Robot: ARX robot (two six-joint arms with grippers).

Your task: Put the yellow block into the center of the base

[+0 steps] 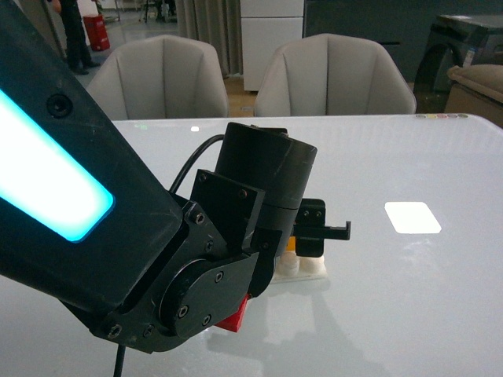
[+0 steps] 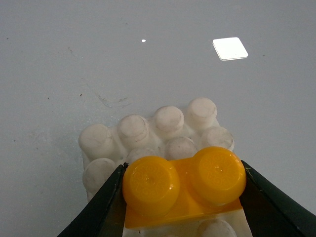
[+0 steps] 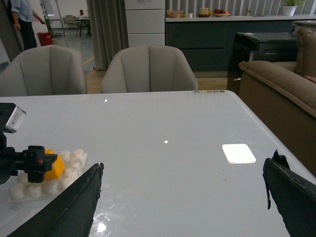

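The yellow block (image 2: 182, 183) sits on the base (image 2: 133, 131), pinched at its two ends by the left gripper (image 2: 183, 197), whose dark fingers (image 2: 106, 200) press against the brick's sides. Its two round studs face up. In the left wrist view two rows of the base's white studs stand bare on the side of the block away from the camera, and one more stud shows on the side nearest it, so the brick lies inside the base's edge rather than on its rim. Whether it is pushed fully down onto the studs cannot be told. From the front view the left gripper (image 1: 318, 232) hangs right over the base (image 1: 305, 269), with a sliver of the yellow block (image 1: 291, 245) showing between the two, and the big black arm hides most of the base's near side. A small red thing (image 1: 234, 318) shows on the underside of the arm itself. A bright patch of reflected light (image 1: 412, 217) lies on the white table (image 1: 393, 157), well apart from the base. The right gripper (image 3: 182, 197) is spread wide and holds nothing – only bare table shows between its fingers (image 3: 74, 207) – and it stands apart from the base (image 3: 44, 185), where the yellow block (image 3: 55, 167) and the left gripper (image 3: 29, 160) show together.
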